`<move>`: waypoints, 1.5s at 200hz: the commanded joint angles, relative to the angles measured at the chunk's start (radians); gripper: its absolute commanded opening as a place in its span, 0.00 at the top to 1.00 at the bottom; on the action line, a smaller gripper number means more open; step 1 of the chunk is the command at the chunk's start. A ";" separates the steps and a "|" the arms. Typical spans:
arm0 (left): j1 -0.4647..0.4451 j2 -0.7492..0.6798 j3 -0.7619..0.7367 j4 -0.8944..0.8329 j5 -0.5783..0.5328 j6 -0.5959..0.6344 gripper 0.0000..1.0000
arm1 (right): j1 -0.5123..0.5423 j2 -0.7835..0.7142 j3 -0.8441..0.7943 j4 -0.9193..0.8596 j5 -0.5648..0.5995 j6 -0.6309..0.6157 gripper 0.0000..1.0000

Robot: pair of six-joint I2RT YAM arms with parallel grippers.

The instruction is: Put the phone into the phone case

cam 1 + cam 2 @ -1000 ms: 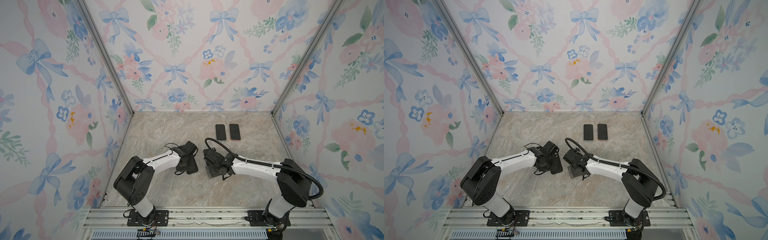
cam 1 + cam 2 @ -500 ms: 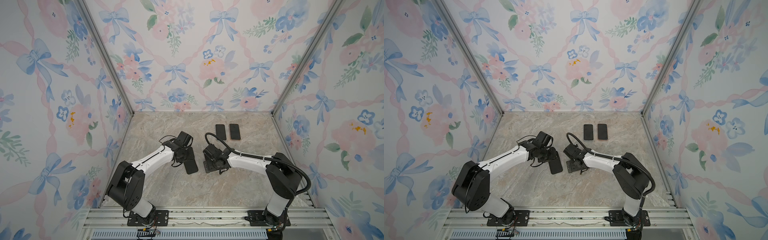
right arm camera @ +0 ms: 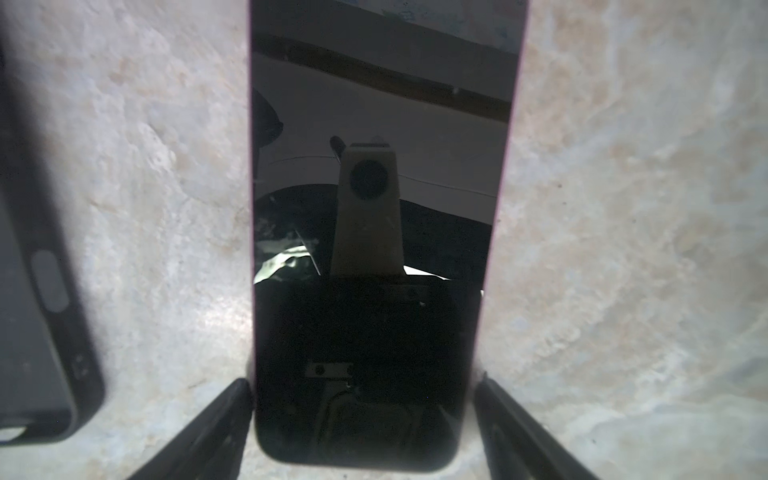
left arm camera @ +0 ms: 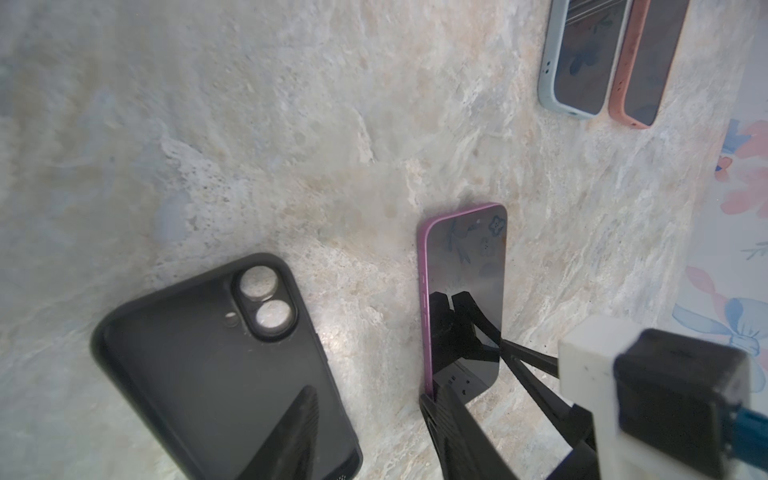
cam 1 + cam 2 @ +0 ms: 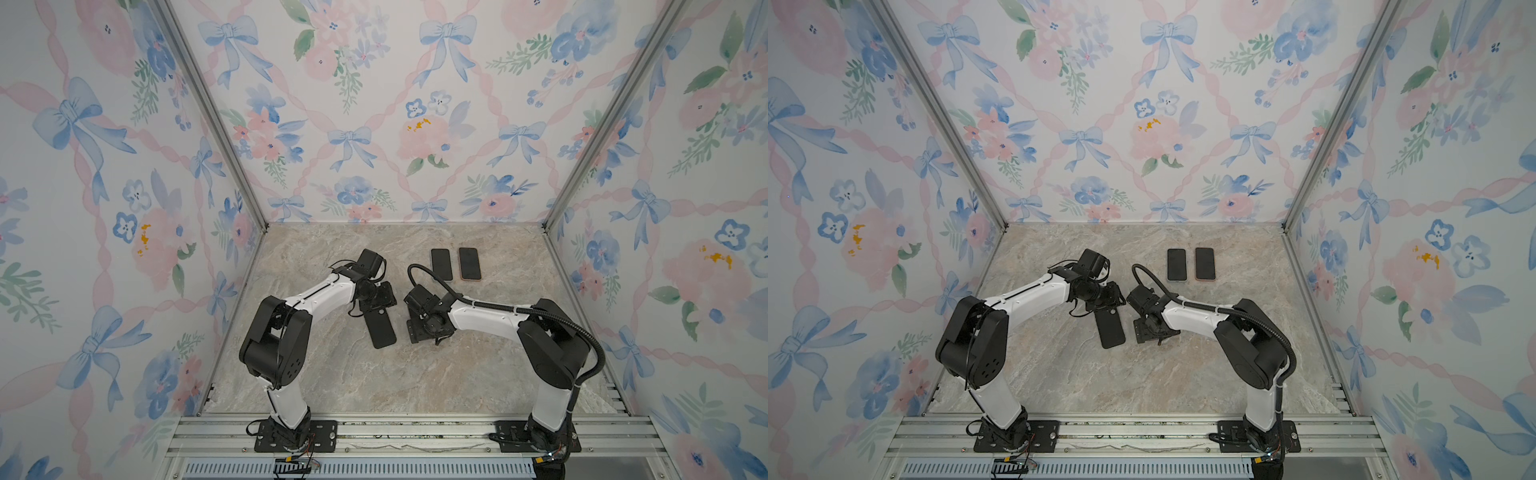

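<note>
- Table (image 4: 249, 124): stone-look top, mottled, matt, faintly rough.
- Case (image 4: 187, 353): black plastic, matt and smooth.
- Phone (image 4: 465, 257), just beside the case: glossy, mirror-like glass, with a pink edge of satin, metal look.
- Grey cover (image 4: 546, 83) and salmon cover (image 4: 619, 91), well beyond the case: matt, rubbery-looking, around glossy glass.
- Walls (image 5: 374, 124), behind the case: matt printed sheet.
- Rail (image 5: 415, 428), in front of the case: bare ribbed metal.

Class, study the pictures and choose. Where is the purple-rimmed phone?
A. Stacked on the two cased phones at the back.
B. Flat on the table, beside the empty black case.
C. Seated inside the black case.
B: in the left wrist view the phone lies screen up on the table, apart from the case, whose inside is bare.
</note>
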 commanded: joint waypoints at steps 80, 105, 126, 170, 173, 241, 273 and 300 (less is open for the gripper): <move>0.011 0.187 0.108 0.108 0.226 0.001 0.53 | -0.050 -0.053 -0.164 0.162 -0.087 -0.022 0.33; 0.023 0.233 0.100 0.186 0.298 -0.037 0.53 | -0.064 -0.070 -0.203 0.196 -0.113 -0.027 0.34; 0.031 0.271 0.102 0.228 0.338 -0.054 0.54 | -0.068 -0.093 -0.236 0.222 -0.125 -0.030 0.35; 0.041 0.328 0.065 0.384 0.435 -0.100 0.54 | -0.087 -0.131 -0.297 0.286 -0.168 -0.035 0.36; 0.041 0.332 0.057 0.405 0.444 -0.108 0.54 | -0.086 -0.132 -0.301 0.290 -0.168 -0.036 0.36; 0.061 0.358 -0.057 0.645 0.532 -0.188 0.66 | -0.095 -0.139 -0.336 0.343 -0.196 -0.043 0.36; 0.063 0.367 -0.069 0.687 0.538 -0.195 0.72 | -0.106 -0.152 -0.347 0.347 -0.203 -0.055 0.36; 0.064 0.375 -0.068 0.700 0.538 -0.197 0.77 | -0.106 -0.154 -0.346 0.349 -0.204 -0.056 0.36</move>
